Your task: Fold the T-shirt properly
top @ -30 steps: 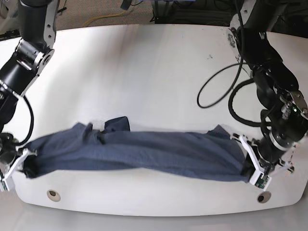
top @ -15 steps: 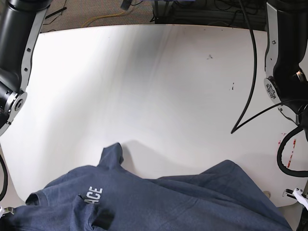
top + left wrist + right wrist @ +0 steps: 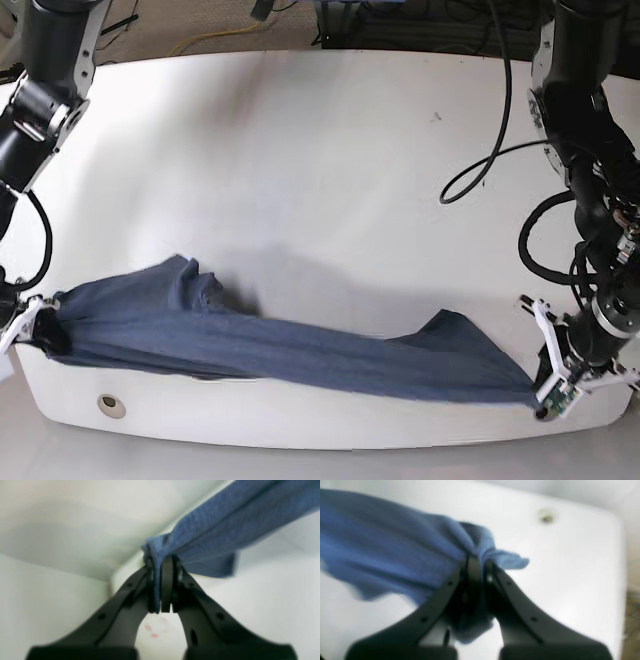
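The dark blue T-shirt (image 3: 290, 342) is stretched in a long band above the near edge of the white table (image 3: 300, 150), sagging in the middle. My left gripper (image 3: 540, 385) at the right of the base view is shut on one bunched end of the T-shirt (image 3: 200, 535); in the left wrist view my left gripper (image 3: 161, 567) pinches a fold between its black fingers (image 3: 167, 585). My right gripper (image 3: 40, 325) at the left of the base view is shut on the other end of the T-shirt (image 3: 402, 547); my right gripper (image 3: 478, 563) shows cloth bulging past the tips.
A round hole (image 3: 111, 405) sits in the table's near left corner, also seen as the hole (image 3: 547, 518) in the right wrist view. Black cables (image 3: 480, 170) loop over the table's right side. Floor and cords lie beyond the far edge.
Half a second ago the shirt hung raised close to the camera, filling the bottom of the base view. Now both grippers have come down and it is stretched low over the table's front edge.
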Available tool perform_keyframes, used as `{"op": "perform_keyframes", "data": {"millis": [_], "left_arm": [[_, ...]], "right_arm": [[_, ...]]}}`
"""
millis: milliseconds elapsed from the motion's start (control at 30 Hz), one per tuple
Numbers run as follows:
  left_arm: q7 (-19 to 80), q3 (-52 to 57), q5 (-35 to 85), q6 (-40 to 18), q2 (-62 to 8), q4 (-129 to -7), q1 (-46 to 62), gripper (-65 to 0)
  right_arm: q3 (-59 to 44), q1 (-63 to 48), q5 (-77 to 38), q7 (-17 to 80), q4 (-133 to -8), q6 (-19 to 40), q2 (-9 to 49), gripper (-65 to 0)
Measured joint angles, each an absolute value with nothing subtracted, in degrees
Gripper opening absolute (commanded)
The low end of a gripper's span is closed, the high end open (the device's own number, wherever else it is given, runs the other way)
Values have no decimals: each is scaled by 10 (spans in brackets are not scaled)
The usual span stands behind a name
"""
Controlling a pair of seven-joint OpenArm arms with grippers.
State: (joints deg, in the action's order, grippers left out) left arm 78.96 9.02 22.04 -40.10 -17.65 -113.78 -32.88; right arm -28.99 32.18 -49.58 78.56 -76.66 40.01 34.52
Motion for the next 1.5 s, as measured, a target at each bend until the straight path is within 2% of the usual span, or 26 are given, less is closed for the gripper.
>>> {"op": "perform_keyframes", "data": {"millis": [367,767,1067,1500], "left_arm": [[806,90,218,-401,-198,-1139,-121,-650],[801,134,217,-401,-194,-1135,65,-650],[778,154,212,-401,-196,-1101,146,-650],[706,205,222,-401,-205,-1035,176,-650]], "right_arm": [[-402,123,-499,787,-767,399,289,-650],[-416,15,-499,782,-767,399,261,-650],[-417,-37,-497,782,-767,399,233,-650],[-416,-58,-498,782,-767,399,217,-650]]}}
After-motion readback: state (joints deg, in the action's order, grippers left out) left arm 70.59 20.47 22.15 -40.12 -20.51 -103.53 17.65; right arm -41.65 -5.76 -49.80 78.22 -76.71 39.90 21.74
